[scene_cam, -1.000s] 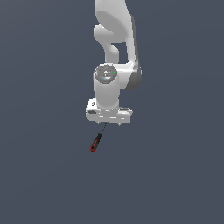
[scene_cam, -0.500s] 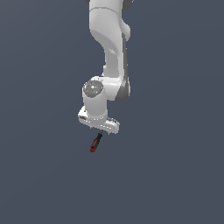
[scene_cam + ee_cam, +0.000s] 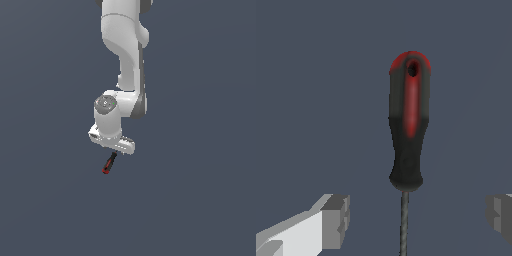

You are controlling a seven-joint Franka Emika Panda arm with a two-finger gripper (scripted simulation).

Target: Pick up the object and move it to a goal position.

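The screwdriver (image 3: 108, 164) lies on the dark grey floor, with a red-and-black handle (image 3: 409, 125) and a thin dark shaft (image 3: 404, 225). In the exterior view my white gripper (image 3: 114, 152) is just above its shaft end, and the hand hides part of the shaft. In the wrist view the gripper (image 3: 418, 220) is open. One fingertip (image 3: 336, 220) and the other (image 3: 501, 215) stand on either side of the shaft, with a gap on each side. Neither fingertip touches it.
A plain dark grey floor (image 3: 200, 200) surrounds the screwdriver. The white arm (image 3: 125, 50) rises above the hand. No goal marker or other object shows.
The hand has come down and towards the exterior view's left, closer over the screwdriver's shaft end. The screwdriver has not moved.
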